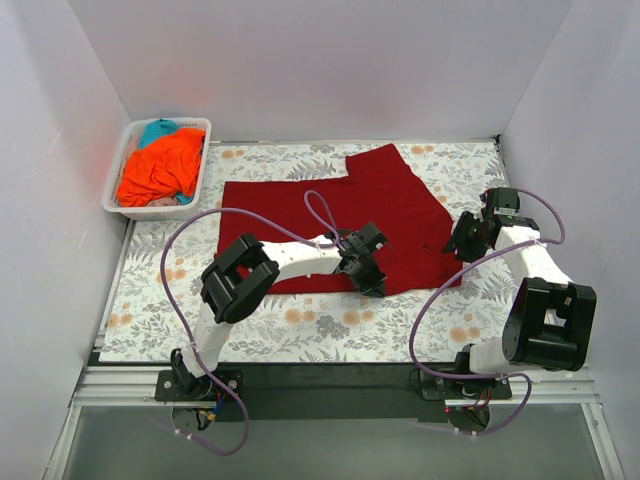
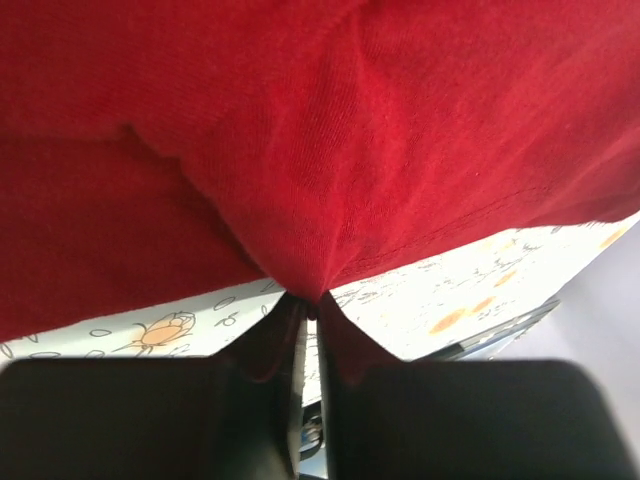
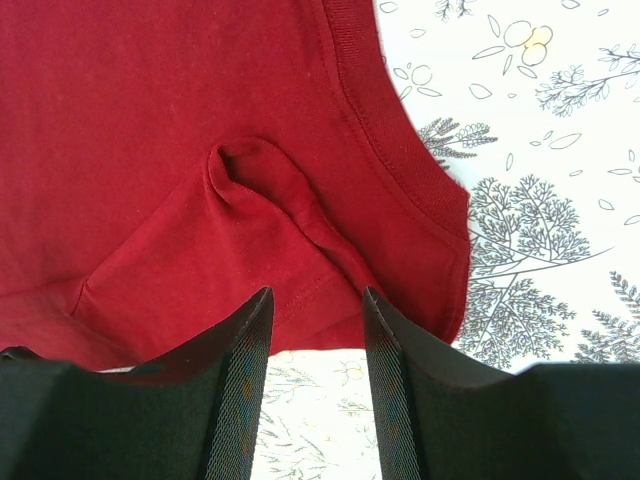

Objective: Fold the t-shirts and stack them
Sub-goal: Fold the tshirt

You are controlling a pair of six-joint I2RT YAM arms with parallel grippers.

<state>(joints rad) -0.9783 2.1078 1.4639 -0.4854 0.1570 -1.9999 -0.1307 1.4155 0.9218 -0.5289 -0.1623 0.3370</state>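
Note:
The dark red t-shirt [image 1: 370, 215] lies spread on the floral tablecloth [image 1: 330, 325], one part reaching toward the back. My left gripper [image 1: 366, 276] is at its near hem and shut on the cloth; in the left wrist view the red fabric [image 2: 330, 150] gathers into a pinch between the closed fingers of the left gripper [image 2: 310, 305]. My right gripper [image 1: 466, 238] stands open at the shirt's right edge. In the right wrist view, the right gripper [image 3: 317, 292] has the hem of the red shirt [image 3: 200, 180] right at its fingertips, not clamped. An orange t-shirt [image 1: 160, 168] and a teal one [image 1: 158, 128] lie in the basket.
The white slotted basket [image 1: 150, 212] stands at the back left corner against the wall. White walls close in the left, back and right sides. A black rail [image 1: 330, 355] runs along the table's near edge by the arm bases.

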